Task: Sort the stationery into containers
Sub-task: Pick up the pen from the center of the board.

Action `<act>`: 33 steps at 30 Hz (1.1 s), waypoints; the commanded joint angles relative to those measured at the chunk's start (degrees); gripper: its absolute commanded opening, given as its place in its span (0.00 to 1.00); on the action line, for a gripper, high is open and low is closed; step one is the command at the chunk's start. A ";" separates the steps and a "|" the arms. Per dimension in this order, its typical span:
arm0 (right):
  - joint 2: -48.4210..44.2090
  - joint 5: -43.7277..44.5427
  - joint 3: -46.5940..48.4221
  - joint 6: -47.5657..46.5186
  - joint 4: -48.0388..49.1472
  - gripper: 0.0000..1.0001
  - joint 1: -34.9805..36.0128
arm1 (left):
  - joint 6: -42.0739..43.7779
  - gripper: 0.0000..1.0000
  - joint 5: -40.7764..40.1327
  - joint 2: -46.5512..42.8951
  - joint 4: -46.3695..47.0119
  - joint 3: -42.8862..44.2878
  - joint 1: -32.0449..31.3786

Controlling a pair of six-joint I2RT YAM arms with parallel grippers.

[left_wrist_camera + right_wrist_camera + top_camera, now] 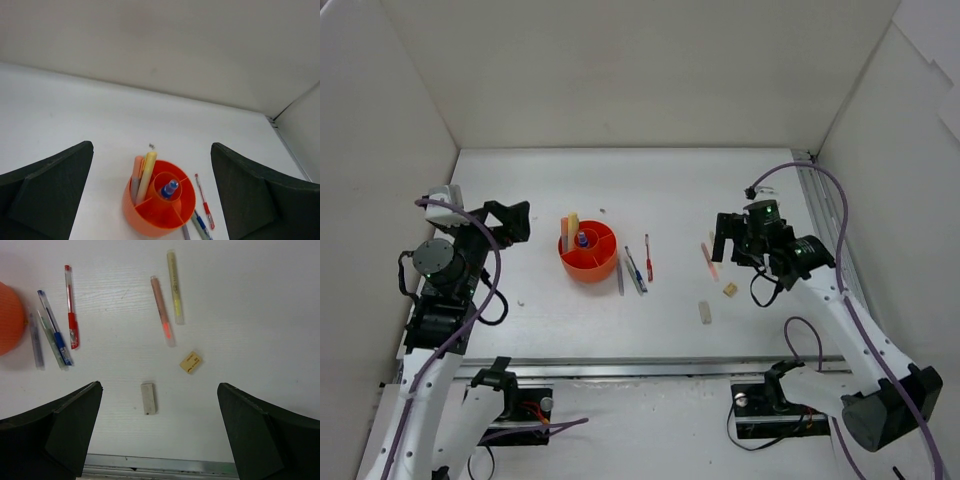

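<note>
**A:** What lies nearest the right hand (725, 240)?

**B:** That hand hangs above the white tabletop (670, 190), spread wide, with nothing in it. Closest, below the gap between its fingers, is a small grey eraser block (148, 398). Just beyond that, and apart from it, is a small beige eraser block (190, 362). That makes two blocks.

**A:** And farther out?

**B:** Two short markers lie close together: a salmon-pink marker (162, 310) and a pale yellow-green marker (175, 287). To that hand's left lie four thin pens: a red pen (71, 305), a blue pen (52, 322), a pale grey-green pen (50, 340) touching the blue one, and a grey pen (34, 337).

**A:** Where is the container?

**B:** The round orange-red plastic bowl with inner dividers (145, 222) stands just beside the grey pen. It is ahead of and below the left hand (520, 222), which is also wide open and empty.

**A:** What's inside it?

**B:** Three markers stand in it. An orange marker (137, 172) and a cream-yellow marker (147, 175) share one outer compartment. A blue-white marker (169, 189) is in the centre cup.
</note>
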 commanded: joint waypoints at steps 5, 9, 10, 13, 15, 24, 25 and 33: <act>12.24 4.14 0.59 2.54 2.99 0.98 -0.51 | -3.85 0.99 -6.27 -2.88 -21.20 1.88 -0.47; 20.07 7.13 3.49 4.29 3.34 0.98 -0.51 | -4.63 0.99 -12.07 -4.47 -23.23 0.91 -0.47; 21.57 7.14 4.89 4.91 3.51 0.98 -0.68 | -4.99 0.99 -14.08 -4.65 -24.01 0.82 -0.47; 28.32 -0.03 6.39 2.55 6.06 0.94 -0.42 | -5.34 0.99 -15.07 -5.44 -25.60 0.56 -0.47; 30.54 -3.39 7.01 0.80 7.64 0.89 -0.69 | -5.17 0.99 -15.33 -5.70 -25.60 0.38 -0.47; 36.78 -5.43 4.11 -1.41 11.51 0.83 -0.60 | -3.41 0.99 -14.46 -6.23 -23.67 -0.67 -0.47; 37.66 -5.52 3.94 -1.68 11.86 0.82 -0.60 | -3.41 0.99 -13.93 -6.06 -23.41 -0.76 -0.47; 41.35 -5.52 2.88 -2.29 13.80 0.70 -0.60 | -3.15 0.99 -12.61 -5.09 -22.27 -0.76 -0.47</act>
